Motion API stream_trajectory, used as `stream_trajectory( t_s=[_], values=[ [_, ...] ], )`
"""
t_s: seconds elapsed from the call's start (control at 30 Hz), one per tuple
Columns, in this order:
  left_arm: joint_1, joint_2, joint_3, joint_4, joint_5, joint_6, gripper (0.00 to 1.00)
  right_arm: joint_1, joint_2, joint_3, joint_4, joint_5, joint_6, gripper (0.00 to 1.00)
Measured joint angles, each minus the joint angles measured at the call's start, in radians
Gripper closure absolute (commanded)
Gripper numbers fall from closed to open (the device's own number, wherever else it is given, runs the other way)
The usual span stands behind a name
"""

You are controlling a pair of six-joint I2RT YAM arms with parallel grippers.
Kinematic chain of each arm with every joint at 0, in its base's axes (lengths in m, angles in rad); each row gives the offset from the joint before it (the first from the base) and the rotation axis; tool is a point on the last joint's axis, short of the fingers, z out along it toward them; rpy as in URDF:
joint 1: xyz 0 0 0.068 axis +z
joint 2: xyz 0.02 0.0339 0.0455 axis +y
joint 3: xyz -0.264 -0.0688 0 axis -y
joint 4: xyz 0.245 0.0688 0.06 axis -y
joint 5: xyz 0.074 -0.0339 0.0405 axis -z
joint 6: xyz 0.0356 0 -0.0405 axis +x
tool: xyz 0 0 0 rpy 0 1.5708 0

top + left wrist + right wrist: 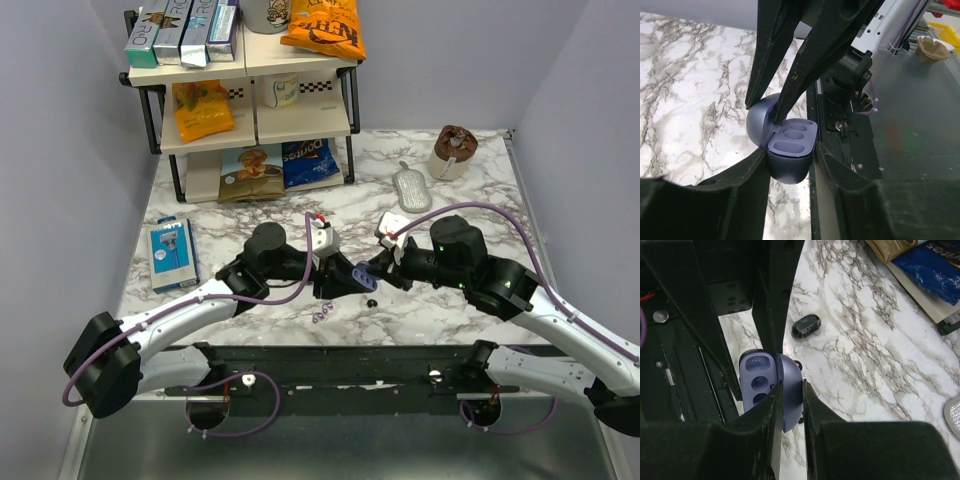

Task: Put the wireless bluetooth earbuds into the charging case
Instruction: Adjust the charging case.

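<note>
Marble table (480,200), left claw (790,150) clenching open charging case (790,167), right claw (791,385) pinching lid (757,122), earbud (806,326) nearby

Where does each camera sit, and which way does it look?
Top: fixed above and behind, looking down at the table; left arm, right arm show.
Left wrist: on the left arm, looking past left fingers at the open charging case.
Right wrist: on the right arm, past right fingers at the case; earbud beyond.
All share the case.

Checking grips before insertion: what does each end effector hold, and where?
Both hold the charging case: left end effector clamps its base, right end effector pinches its lid.
</note>
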Motion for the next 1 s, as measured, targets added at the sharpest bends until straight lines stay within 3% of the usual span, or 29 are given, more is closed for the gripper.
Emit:
stream_trajectory(
  t_s=[0.1, 0.13, 0.17, 0.23, 0.27, 0.33, 0.37, 0.63, 0.67, 0.77, 0.83, 1.0],
  values=[
    [-0.004, 0.0, -0.001, 0.0, 0.0, 0.0, 0.84, 0.0, 0.0, -0.001, 0.0, 0.0, -0.001, 0.99],
    [-0.004, 0.001, -0.001, 0.001, 0.0, -0.001, 0.94, 0.0, 0.0, -0.001, 0.0, 0.0, 0.0, 0.99],
    [-0.005, 0.001, -0.002, 0.001, 0.0, -0.001, 1.0, 0.0, 0.0, -0.001, 0.0, 0.0, 0.0, 0.95],
    [-0.005, 0.002, -0.003, 0.002, 0.0, -0.001, 1.0, 0.0, 0.0, -0.002, -0.001, 0.0, 0.0, 0.85],
    [-0.005, 0.002, -0.003, 0.002, 0.0, -0.001, 1.0, 0.0, 0.0, -0.002, -0.001, 0.0, 0.0, 0.72],
    [-0.005, 0.002, -0.011, 0.017, 0.0, -0.005, 1.0, 0.0, 0.0, -0.002, -0.001, 0.0, 0.003, 0.63],
    [-0.005, 0.002, -0.014, 0.023, 0.0, -0.006, 1.0, 0.0, 0.0, -0.002, -0.001, 0.0, 0.007, 0.54],
    [-0.005, 0.0, -0.056, 0.048, -0.027, -0.026, 1.0, 0.0, -0.024, -0.002, 0.013, 0.052, 0.066, 0.29],
    [-0.005, -0.001, -0.06, 0.048, -0.033, -0.027, 1.0, 0.0, -0.03, -0.002, 0.017, 0.065, 0.075, 0.12],
    [-0.005, -0.022, -0.082, 0.054, -0.074, -0.043, 1.0, 0.0, -0.051, -0.002, 0.03, 0.127, 0.115, 0.03],
    [-0.005, -0.049, -0.103, 0.055, -0.111, -0.054, 1.0, 0.0, -0.069, -0.002, 0.044, 0.198, 0.151, 0.03],
    [-0.005, -0.157, -0.191, 0.076, -0.25, -0.084, 1.0, -0.024, -0.104, -0.051, 0.09, 0.373, 0.311, 0.16]
  ],
)
